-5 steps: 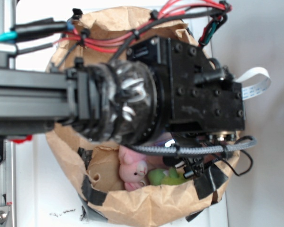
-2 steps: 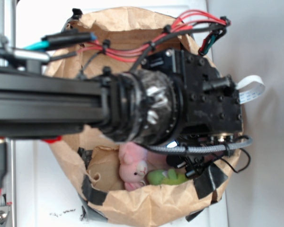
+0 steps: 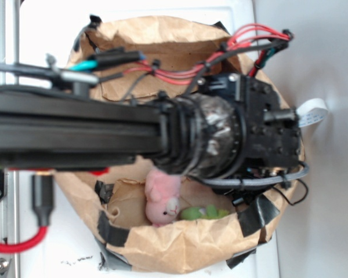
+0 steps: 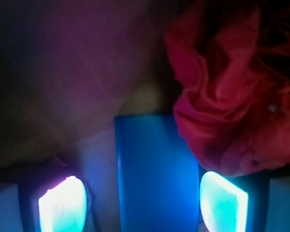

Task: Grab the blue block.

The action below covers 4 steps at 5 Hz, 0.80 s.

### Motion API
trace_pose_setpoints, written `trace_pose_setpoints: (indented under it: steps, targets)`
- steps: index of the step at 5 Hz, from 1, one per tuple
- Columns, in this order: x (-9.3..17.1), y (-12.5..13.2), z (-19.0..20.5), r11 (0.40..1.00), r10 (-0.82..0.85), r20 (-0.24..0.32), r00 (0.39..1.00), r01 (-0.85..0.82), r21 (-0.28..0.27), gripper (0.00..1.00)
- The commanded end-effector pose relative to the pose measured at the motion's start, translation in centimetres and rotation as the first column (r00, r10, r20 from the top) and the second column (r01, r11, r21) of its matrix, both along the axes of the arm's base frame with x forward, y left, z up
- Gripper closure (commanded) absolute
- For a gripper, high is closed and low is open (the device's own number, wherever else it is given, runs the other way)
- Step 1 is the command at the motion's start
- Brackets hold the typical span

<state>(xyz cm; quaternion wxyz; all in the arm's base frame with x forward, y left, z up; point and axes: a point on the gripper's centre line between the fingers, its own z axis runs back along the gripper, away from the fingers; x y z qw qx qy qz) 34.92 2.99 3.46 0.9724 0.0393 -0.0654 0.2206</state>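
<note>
White table (image 3: 162,14) under a crumpled brown paper bag (image 3: 180,249), arm reaching down into it. Blue block (image 4: 157,174) sits right between the two fingers of the hand (image 4: 144,203), filling most of the gap, its long side running away from the wrist camera. Hand spread wide: left finger (image 4: 63,203) stands clear of the block, right finger (image 4: 222,200) just beside the block's edge, contact not certain. Nothing clamped. Red ruffled ball (image 4: 227,92) ahead and right of the hand, pressing against the block's far right corner and overhanging the right finger. In the exterior view the hand itself is hidden under the arm; pink plush toy (image 3: 162,200) and yellow-green plush toy (image 3: 203,213) lie in the bag beside the arm's head.
</note>
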Motion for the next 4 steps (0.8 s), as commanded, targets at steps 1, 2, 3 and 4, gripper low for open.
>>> trace_pose_setpoints:
  steps: [1, 2, 3, 4]
  targets:
    - [0.8, 0.4, 1.3, 1.000, -0.006, 0.058, 0.998, 0.006, 0.003, 0.00]
    - [0.7, -0.3, 0.4, 0.999, -0.028, 0.044, 0.999, 0.027, 0.027, 0.00]
    - [0.5, -0.5, -0.1, 0.999, -0.025, 0.027, 0.999, 0.024, 0.033, 1.00]
    - [0.6, -0.3, 0.2, 0.999, -0.017, 0.044, 0.999, 0.015, 0.036, 1.00]
